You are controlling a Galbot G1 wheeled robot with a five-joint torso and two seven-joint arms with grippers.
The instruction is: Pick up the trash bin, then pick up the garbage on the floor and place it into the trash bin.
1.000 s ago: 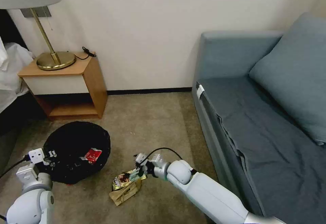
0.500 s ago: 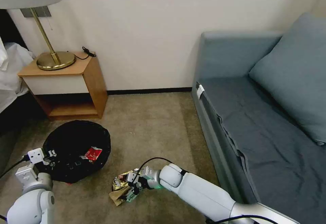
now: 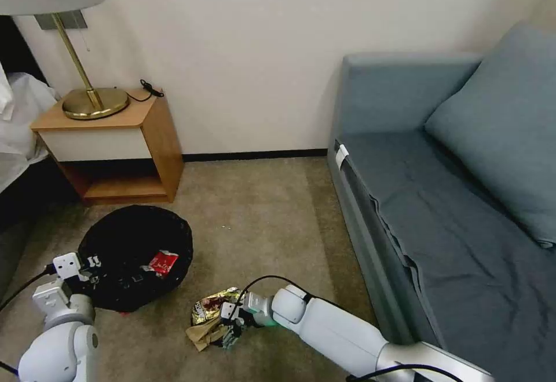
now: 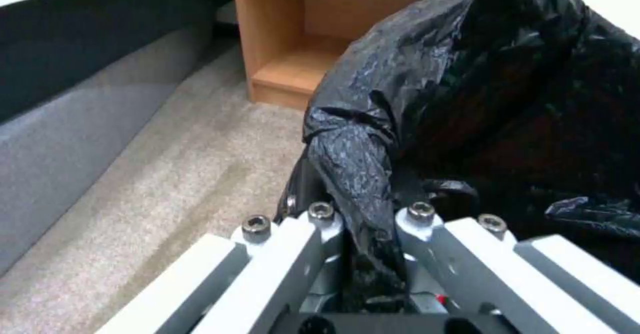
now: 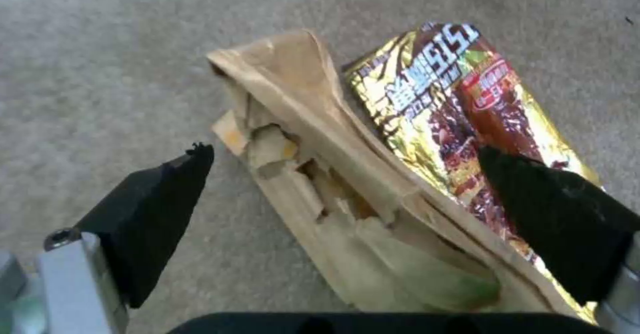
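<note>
The trash bin (image 3: 124, 237), lined with a crinkled black bag (image 4: 507, 88), sits low at the left over the carpet floor (image 3: 260, 214). A red-and-white carton (image 3: 160, 263) lies inside it. My left gripper (image 3: 87, 267) is shut on a fold of the liner at the bin's near rim, seen pinched in the left wrist view (image 4: 365, 219). On the floor right of the bin lies garbage: a gold snack wrapper (image 3: 211, 305) (image 5: 460, 108) and a crumpled brown paper bag (image 3: 204, 334) (image 5: 313, 174). My right gripper (image 3: 229, 325) (image 5: 347, 209) hangs open just above them, one black finger on each side.
A wooden nightstand (image 3: 116, 150) with a brass lamp (image 3: 92, 101) stands against the wall behind the bin. A bed edge (image 3: 17, 138) lies at the far left. A blue-grey sofa (image 3: 440, 196) runs along the right. Open carpet lies between bin and sofa.
My right arm has come down and back toward me, from beside the wrappers to straddling them. The bin in my left gripper has shifted slightly to the right.
</note>
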